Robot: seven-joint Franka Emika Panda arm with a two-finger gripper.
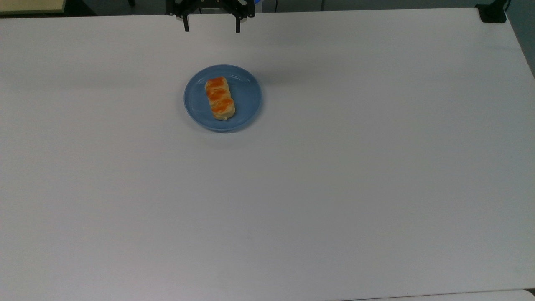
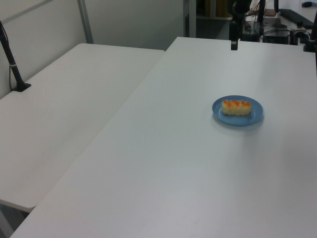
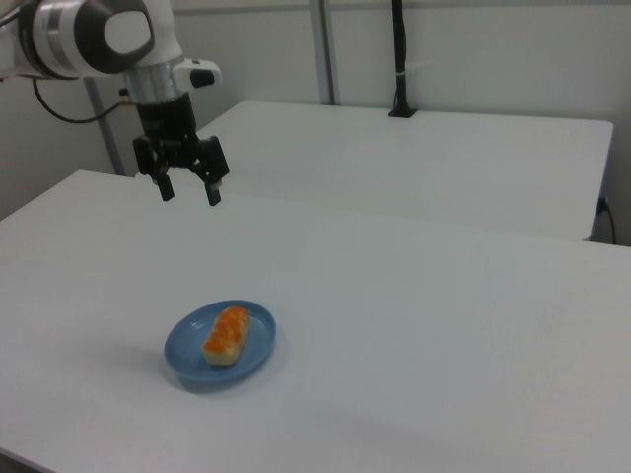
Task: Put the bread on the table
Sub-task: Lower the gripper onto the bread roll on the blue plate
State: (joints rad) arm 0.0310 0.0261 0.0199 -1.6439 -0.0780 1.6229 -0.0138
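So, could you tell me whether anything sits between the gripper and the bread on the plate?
Nothing visible does. The open gripper hangs above bare table, apart from the blue plate where the bread lies uncovered.
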